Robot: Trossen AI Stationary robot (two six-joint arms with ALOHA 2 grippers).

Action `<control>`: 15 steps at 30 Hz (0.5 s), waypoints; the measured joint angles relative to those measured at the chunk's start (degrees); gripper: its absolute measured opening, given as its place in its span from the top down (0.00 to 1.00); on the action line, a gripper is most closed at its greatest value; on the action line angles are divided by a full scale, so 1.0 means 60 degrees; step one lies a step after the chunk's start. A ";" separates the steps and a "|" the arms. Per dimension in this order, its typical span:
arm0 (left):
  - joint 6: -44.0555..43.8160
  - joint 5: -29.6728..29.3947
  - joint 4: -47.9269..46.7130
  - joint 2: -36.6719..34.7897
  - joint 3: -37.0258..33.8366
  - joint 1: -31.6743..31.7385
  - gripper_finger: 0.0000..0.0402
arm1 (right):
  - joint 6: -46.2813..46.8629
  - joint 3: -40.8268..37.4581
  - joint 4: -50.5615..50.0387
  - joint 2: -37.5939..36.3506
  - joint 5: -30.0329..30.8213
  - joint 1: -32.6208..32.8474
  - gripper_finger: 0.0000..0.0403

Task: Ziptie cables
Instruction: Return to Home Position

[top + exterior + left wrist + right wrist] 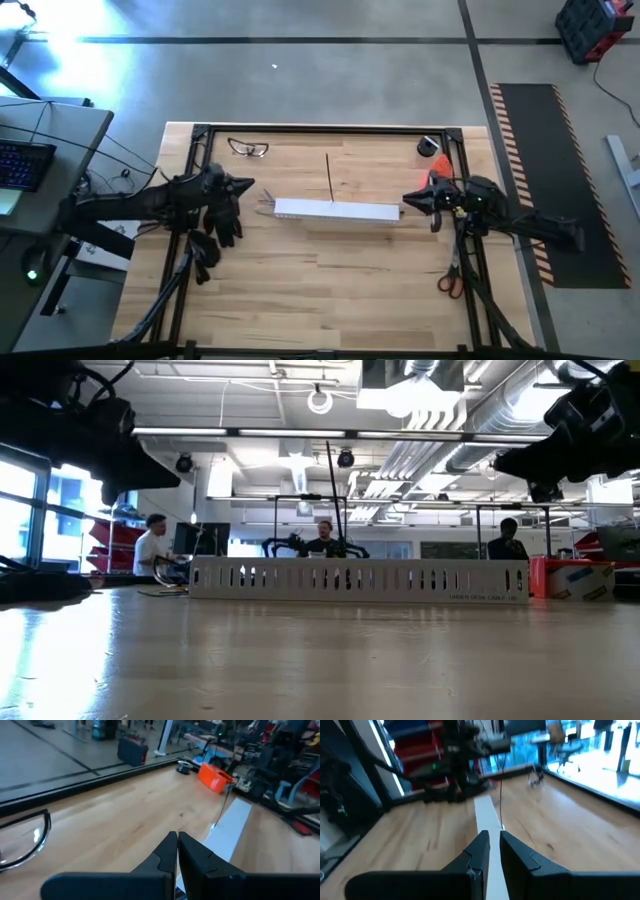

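Ziptie (328, 176) rises from the duct (345, 211) midway between left gripper (251, 185), fingers together, and right gripper (406, 200), fingers slightly apart. Cables (265, 206) fan from the duct end just beside the left gripper.

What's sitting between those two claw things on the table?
The white cable duct lies between the left gripper and the right gripper, clearest in the high view.

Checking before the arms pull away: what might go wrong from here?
The ziptie stands upright out of the duct; a low arm sweep might snag it. The left tool and right tool sit close to the duct's ends, so either could nudge it.
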 joint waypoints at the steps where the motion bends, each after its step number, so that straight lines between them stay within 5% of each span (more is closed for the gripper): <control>1: 0.0096 0.0154 -0.0033 -0.0237 -0.0105 0.0123 1.00 | 0.0026 -0.0151 0.0060 -0.0328 -0.0004 0.0004 0.93; 9: 0.0616 0.1070 0.0911 -0.1520 -0.1235 0.1135 1.00 | -0.0386 -0.0512 0.0877 -0.0550 0.0707 0.0004 0.93; 15: 0.1025 0.1332 0.1052 -0.1213 -0.1304 0.1667 1.00 | -0.0753 -0.0746 0.1774 0.0421 -0.0973 0.0092 0.93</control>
